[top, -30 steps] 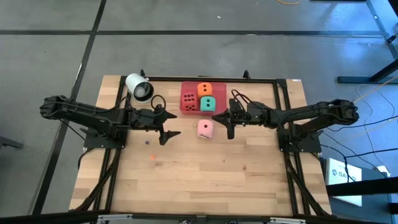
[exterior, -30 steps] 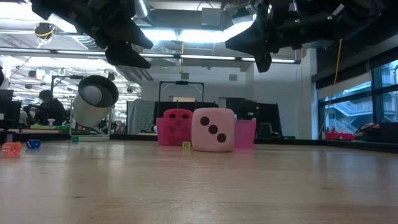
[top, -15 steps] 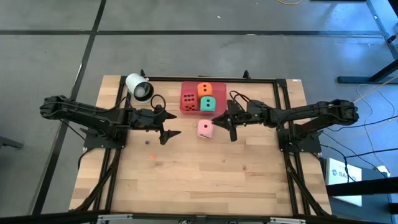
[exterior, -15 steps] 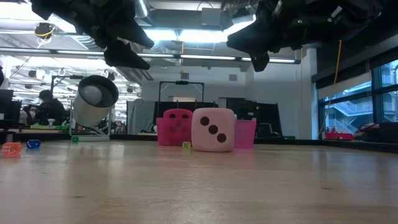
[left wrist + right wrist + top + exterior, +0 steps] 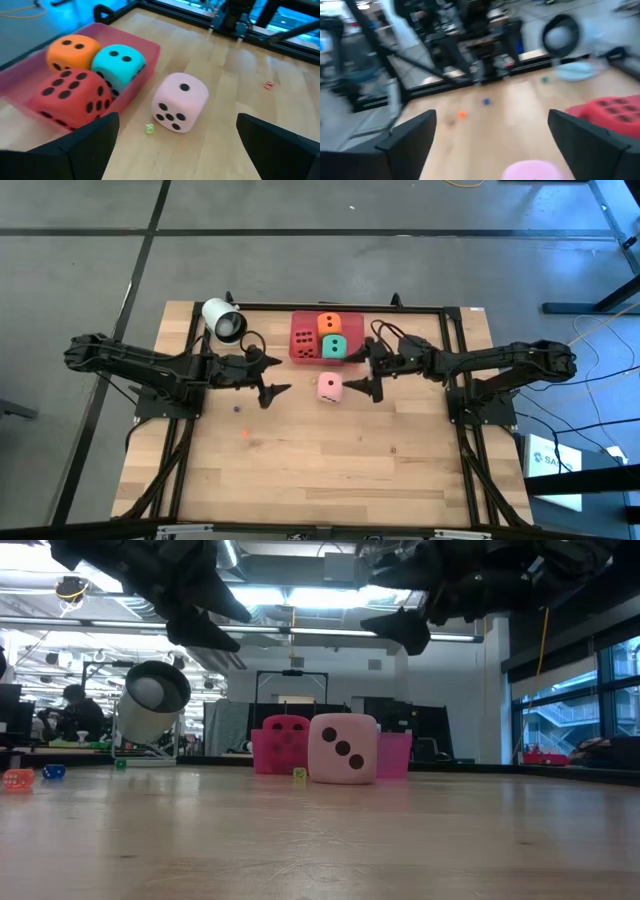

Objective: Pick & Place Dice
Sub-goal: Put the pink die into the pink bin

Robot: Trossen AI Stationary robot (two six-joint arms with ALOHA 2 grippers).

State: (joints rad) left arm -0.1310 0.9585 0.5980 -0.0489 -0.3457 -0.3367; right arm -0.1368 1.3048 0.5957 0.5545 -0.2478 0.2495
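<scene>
- My right pincer hangs above the table with its fingers spread wide and nothing between them; the light pink die sits on the wood just beside and below it, toward my left arm.
- The pink tray lies just past that die, holding the red die, the orange die and the green die; the pink die is the only large one outside it.
- My left pincer waits opposite, likewise parted and empty, with the pink die lying between its fingers' lines of sight but well below.
- To do this step well, I judge that I should centre the spread fingers over the pink die, square to two flat faces, come straight down, and close gently, since the cube looks soft.
- A small yellow-green bead lies next to the die; I should not sweep it along.
</scene>
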